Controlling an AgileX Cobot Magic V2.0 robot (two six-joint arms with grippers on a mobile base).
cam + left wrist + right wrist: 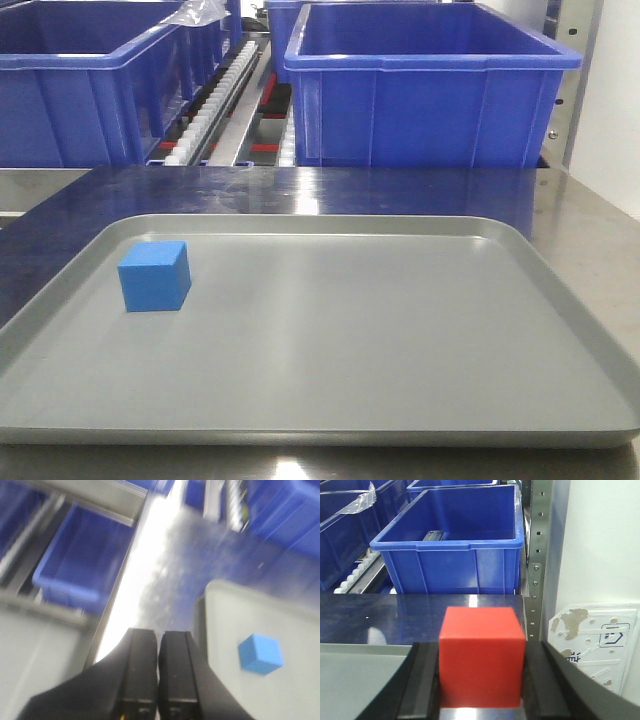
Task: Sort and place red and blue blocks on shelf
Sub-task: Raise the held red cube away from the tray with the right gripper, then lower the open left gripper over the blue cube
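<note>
Red block [482, 655]: lower centre of the right wrist view, clamped between the two black fingers [422, 687] of the right gripper [482, 692], faces square to the camera. The gripper points level towards a large blue crate [455, 540] in the upper half of the frame.

Left gripper [159, 650]: bottom centre of the blurred left wrist view, both black fingers pressed together with nothing between them. It hovers over the steel counter [150, 575], just left of the tray's corner.

Blue block [154, 276]: sits flat on the grey tray [400, 350], in the left part of the front view, near the tray's far left corner.

Perforated steel post [537, 555]: upright, right of the crate.

White panel [600, 645]: lower right of the right wrist view, worn patches and a faint blue pictogram; the writing is too small to read.
</note>
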